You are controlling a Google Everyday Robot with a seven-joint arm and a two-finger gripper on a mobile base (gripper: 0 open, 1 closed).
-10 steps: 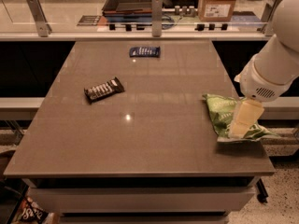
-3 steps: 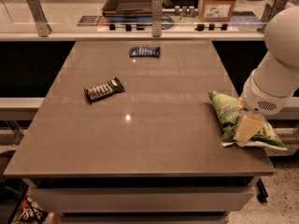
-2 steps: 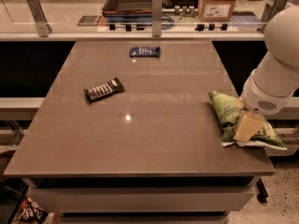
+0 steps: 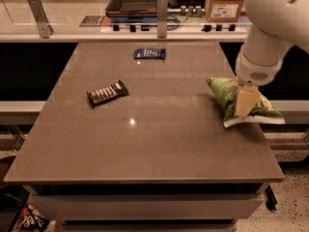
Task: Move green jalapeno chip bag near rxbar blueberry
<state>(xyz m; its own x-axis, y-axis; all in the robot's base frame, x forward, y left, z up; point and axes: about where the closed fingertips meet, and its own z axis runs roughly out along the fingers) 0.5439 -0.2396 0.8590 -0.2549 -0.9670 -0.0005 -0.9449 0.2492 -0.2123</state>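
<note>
The gripper (image 4: 245, 103), jaws apparently clamped on the chip bag (image 4: 221, 92), sits well apart from the blue bar (image 4: 149, 53), to its right; the carry across the table (image 4: 145, 149) remains.

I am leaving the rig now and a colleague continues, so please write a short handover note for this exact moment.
Gripper: down on the green jalapeno chip bag; it holds the bag.
Things: the bag lies at the right edge of the table. The rxbar blueberry lies flat at the far edge, near the middle. A black wrapped bar lies left of centre and is not part of the job.
Done: the gripper is at the bag.
Left: bring the bag across to the far side, put it beside the rxbar blueberry and let go.
</note>
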